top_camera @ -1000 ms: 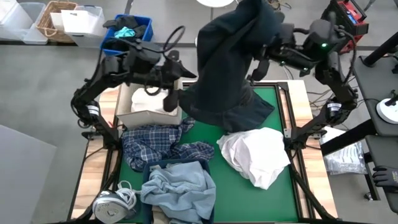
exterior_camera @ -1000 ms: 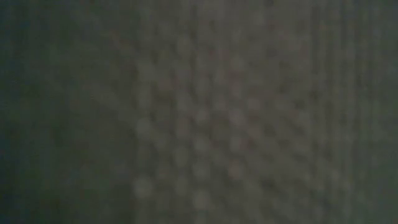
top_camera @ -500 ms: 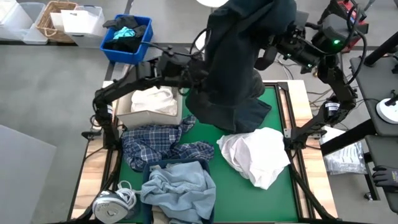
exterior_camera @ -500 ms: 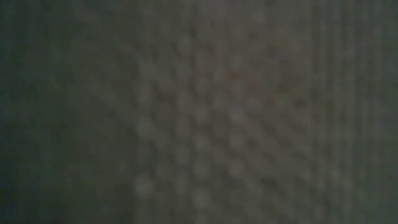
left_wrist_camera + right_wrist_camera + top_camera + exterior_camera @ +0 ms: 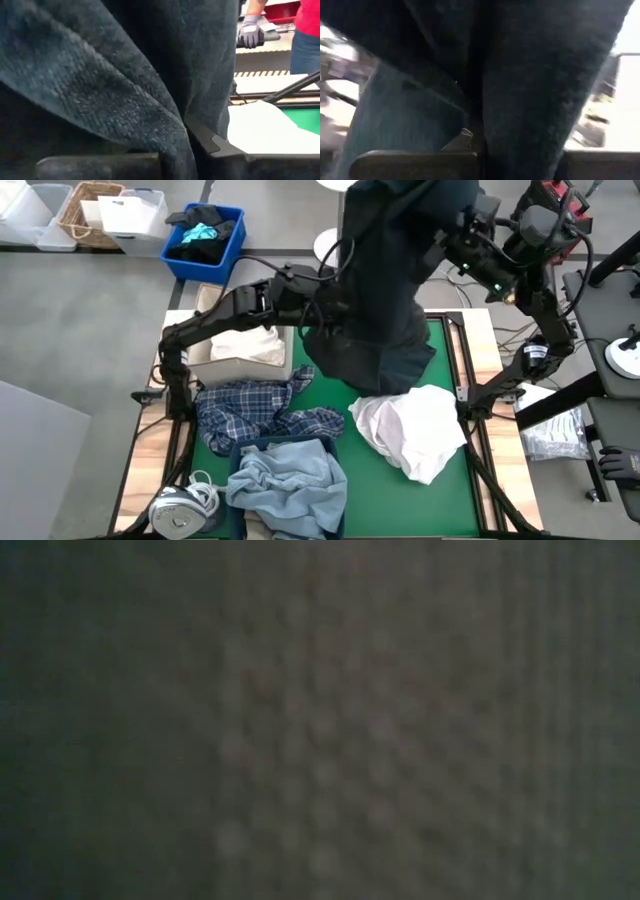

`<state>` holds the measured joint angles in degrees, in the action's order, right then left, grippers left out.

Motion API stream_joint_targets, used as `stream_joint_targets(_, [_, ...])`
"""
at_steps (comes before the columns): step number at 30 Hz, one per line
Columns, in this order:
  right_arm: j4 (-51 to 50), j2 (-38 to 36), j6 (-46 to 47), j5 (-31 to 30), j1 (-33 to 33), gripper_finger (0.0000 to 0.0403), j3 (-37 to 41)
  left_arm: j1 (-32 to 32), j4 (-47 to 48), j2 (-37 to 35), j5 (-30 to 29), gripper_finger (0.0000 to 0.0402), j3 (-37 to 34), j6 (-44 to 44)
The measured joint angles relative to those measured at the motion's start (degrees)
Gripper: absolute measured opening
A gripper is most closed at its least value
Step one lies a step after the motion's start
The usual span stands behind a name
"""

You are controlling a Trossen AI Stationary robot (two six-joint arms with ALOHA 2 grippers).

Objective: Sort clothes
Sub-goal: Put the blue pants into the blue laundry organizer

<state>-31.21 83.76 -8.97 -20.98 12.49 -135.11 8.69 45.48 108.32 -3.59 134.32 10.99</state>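
Reaching in from the side, the left hand [image 5: 200, 142] has arrived at the dark navy piece [image 5: 385, 280] since a second ago — its fingers now pinch a fold, while the right hand [image 5: 470, 145] grips it high above the green worktop [image 5: 330, 395]. That suggests spreading comes next. The thick, fleecy cloth hangs in heavy folds.
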Motion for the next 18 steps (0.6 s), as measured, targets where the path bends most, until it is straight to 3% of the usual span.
stream_joint_targets(6, [-14.73,-0.67,2.83,-12.87,0.02,0.0046,-0.15,-1.15,-4.78,-4.47,1.53,0.0004,0.50,0.44])
stream_joint_targets(18, [-51.15,-0.56,20.07,-9.61,0.02,0.0158,0.04,-0.99,-12.25,-7.48,1.29,0.0001,0.50,-7.30])
